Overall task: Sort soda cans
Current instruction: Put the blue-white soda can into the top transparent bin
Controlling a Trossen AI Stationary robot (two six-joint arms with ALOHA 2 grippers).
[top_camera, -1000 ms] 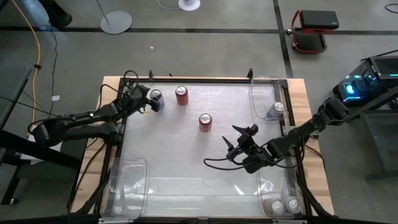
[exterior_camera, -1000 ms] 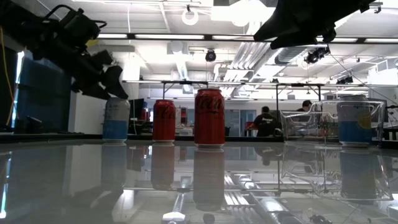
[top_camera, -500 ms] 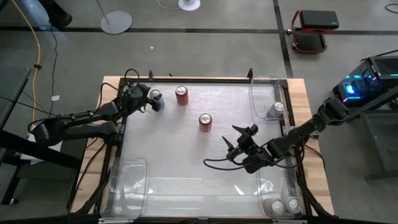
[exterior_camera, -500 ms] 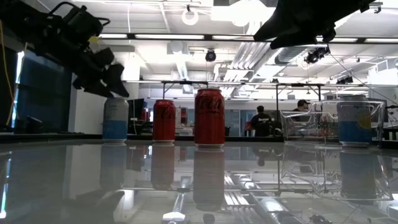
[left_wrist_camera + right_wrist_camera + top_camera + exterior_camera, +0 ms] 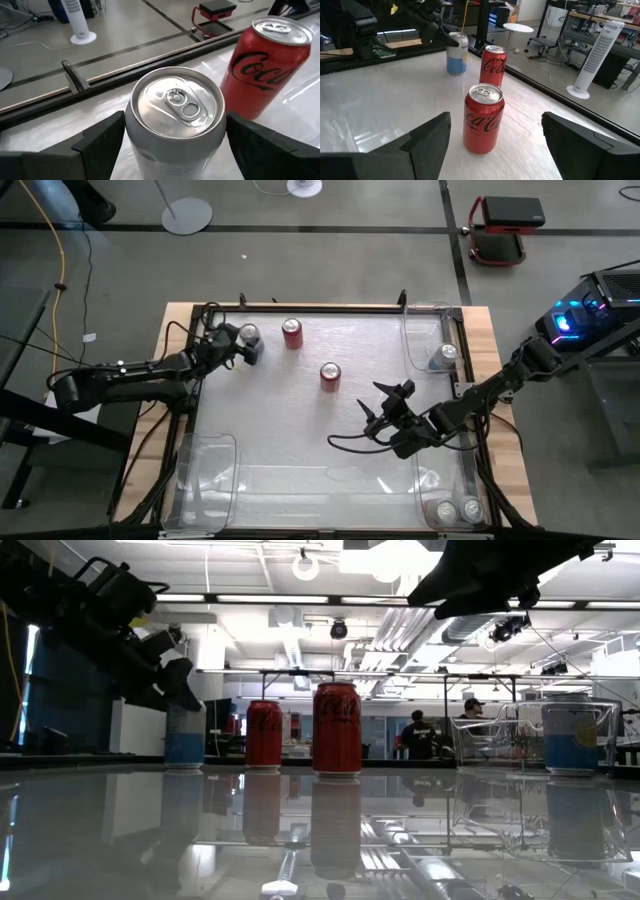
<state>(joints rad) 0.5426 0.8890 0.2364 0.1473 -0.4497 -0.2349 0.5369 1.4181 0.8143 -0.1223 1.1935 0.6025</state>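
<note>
Left gripper [image 5: 245, 348] straddles silver can [image 5: 174, 120], fingers apart.

We see two red soda cans [image 5: 291, 333] [image 5: 330, 376] with black script lettering and silver tops, one near the table's twelve o'clock edge, one nearer centre. At eleven o'clock stands a silver can [image 5: 174, 122] with a pale blue lower band. Another blue-and-silver can [image 5: 570, 738] sits in a clear bin [image 5: 415, 340] at two o'clock. The table [image 5: 270, 440] is glossy white with a pale wood border. Both end effectors [image 5: 234, 345] [image 5: 385, 412] are black.
</note>
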